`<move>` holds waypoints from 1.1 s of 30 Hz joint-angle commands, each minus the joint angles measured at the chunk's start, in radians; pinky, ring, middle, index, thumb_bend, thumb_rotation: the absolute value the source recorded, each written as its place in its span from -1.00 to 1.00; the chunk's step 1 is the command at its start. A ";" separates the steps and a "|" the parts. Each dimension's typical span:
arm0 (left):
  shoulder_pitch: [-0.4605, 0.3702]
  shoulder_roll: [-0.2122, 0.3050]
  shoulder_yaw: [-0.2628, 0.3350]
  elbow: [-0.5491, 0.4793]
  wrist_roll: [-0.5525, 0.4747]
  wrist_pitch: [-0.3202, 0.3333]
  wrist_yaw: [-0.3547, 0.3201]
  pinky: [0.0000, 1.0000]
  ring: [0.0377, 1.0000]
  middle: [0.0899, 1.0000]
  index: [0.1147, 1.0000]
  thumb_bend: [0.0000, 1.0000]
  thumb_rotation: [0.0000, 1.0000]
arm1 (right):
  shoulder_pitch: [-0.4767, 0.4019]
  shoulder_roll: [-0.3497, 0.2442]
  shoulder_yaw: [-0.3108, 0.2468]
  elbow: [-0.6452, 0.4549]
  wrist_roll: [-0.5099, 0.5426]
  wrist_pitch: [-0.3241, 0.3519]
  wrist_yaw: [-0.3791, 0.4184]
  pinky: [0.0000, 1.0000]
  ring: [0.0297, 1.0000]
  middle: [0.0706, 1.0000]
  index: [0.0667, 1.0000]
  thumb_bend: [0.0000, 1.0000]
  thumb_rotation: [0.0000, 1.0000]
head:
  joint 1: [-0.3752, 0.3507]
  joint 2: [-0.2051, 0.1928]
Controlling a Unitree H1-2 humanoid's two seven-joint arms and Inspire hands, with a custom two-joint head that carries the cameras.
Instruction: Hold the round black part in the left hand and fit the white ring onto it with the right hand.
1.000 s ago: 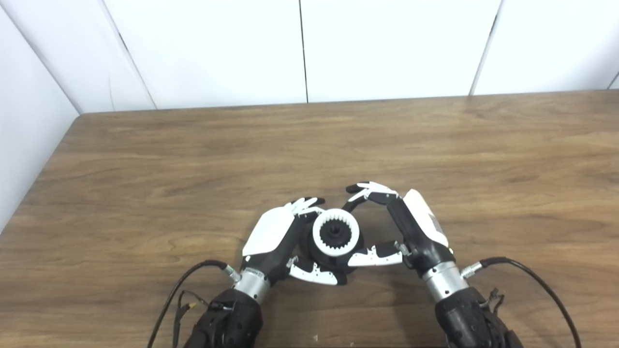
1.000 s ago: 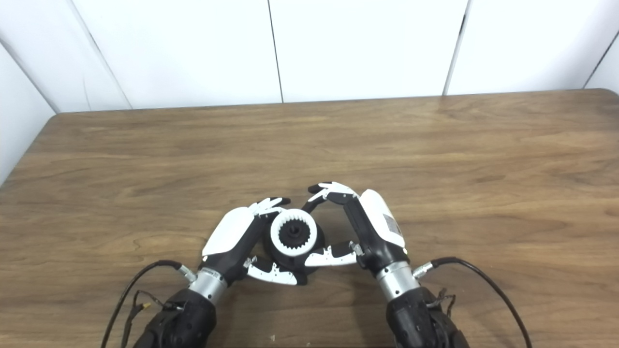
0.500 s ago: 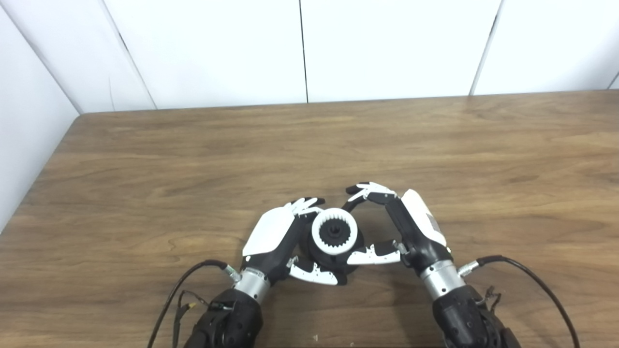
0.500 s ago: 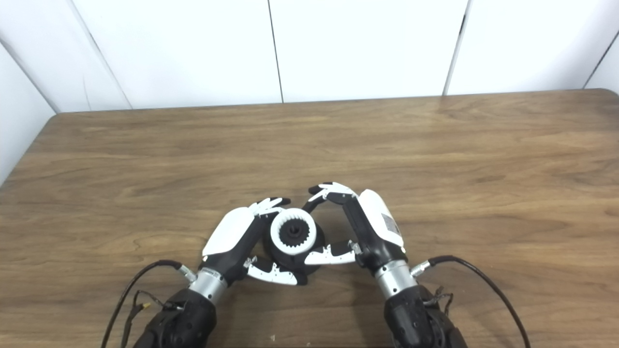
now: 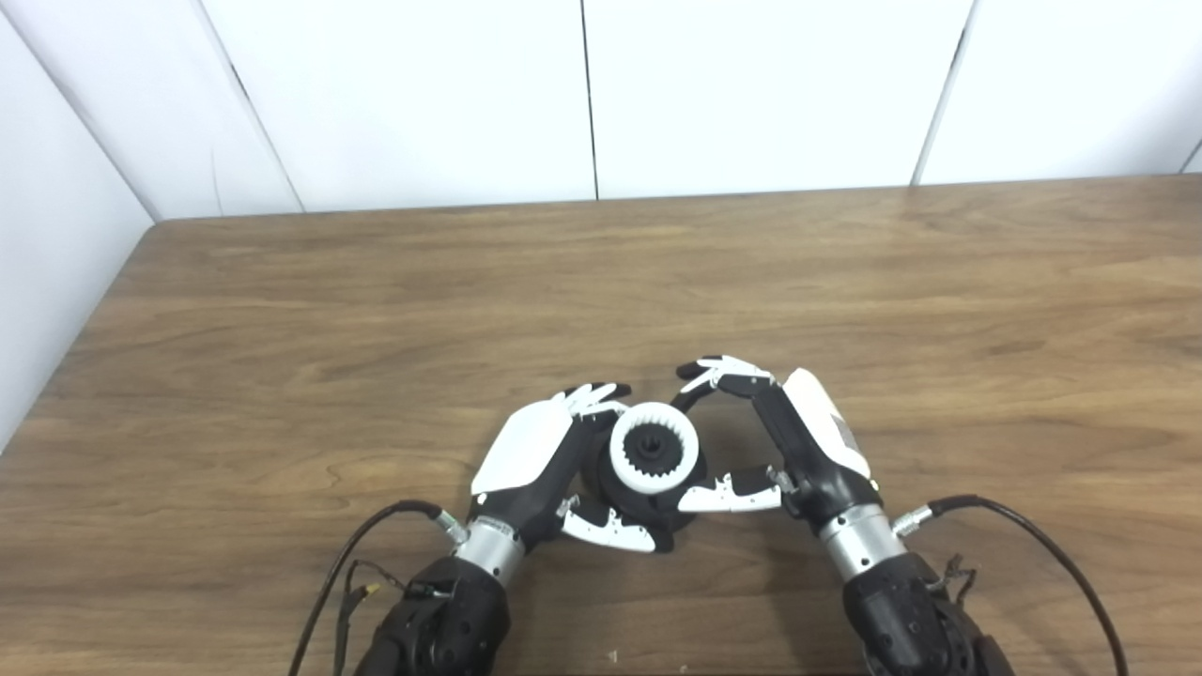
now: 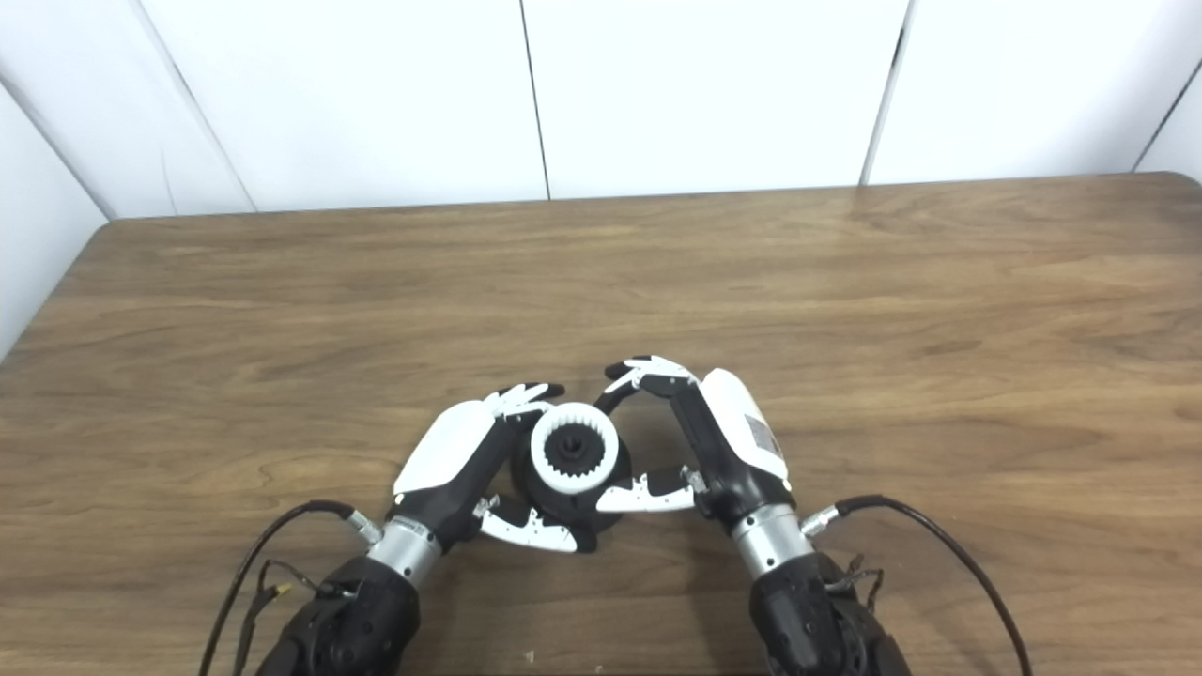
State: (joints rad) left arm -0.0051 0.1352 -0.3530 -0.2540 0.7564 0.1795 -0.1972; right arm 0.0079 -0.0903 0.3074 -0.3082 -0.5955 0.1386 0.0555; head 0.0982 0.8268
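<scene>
Two hands at 6 o'clock on the counter [image 5: 282, 310]. Left hand [image 5: 535, 460] wraps the round black part [image 5: 639, 493], which sits on the counter. White ring [image 5: 654, 449] seated on top of it. Right hand [image 5: 789, 441] at the part's 3 o'clock, fingers curled leftward, thumb touching the part's side, gripping the white ring.

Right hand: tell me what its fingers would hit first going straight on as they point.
Probably the left hand's fingers beside the white ring; the right hand curls leftward, though depth is unclear.
</scene>
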 commanded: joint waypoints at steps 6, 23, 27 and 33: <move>-0.025 0.014 0.008 -0.025 -0.004 -0.004 -0.006 0.96 0.92 0.84 0.03 0.75 -0.40 | -0.033 -0.030 -0.005 -0.028 -0.039 0.028 0.053 0.55 0.73 0.58 -0.10 0.04 -0.69 | -0.002 0.002; -0.026 0.011 0.006 -0.031 -0.004 0.009 -0.012 0.96 0.92 0.84 0.03 0.76 -0.43 | -0.051 -0.097 0.051 -0.066 -0.055 0.081 0.209 0.76 0.92 0.94 0.91 1.00 0.11 | -0.001 0.009; -0.024 0.012 0.006 -0.032 -0.005 0.007 -0.012 0.96 0.92 0.84 0.03 0.76 -0.44 | -0.051 -0.096 0.048 -0.065 -0.055 0.080 0.216 0.77 0.92 0.94 0.93 1.00 0.11 | -0.004 0.009; -0.022 0.015 0.005 -0.033 -0.004 0.003 -0.010 0.95 0.91 0.84 0.04 0.75 -0.44 | -0.048 -0.095 0.045 -0.063 -0.053 0.081 0.220 0.78 0.94 0.95 0.95 1.00 0.09 | -0.006 0.010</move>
State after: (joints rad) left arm -0.0107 0.1457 -0.3463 -0.2573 0.7457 0.1892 -0.2085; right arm -0.0214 -0.1907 0.3540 -0.3537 -0.6507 0.2180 0.2672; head 0.0920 0.8360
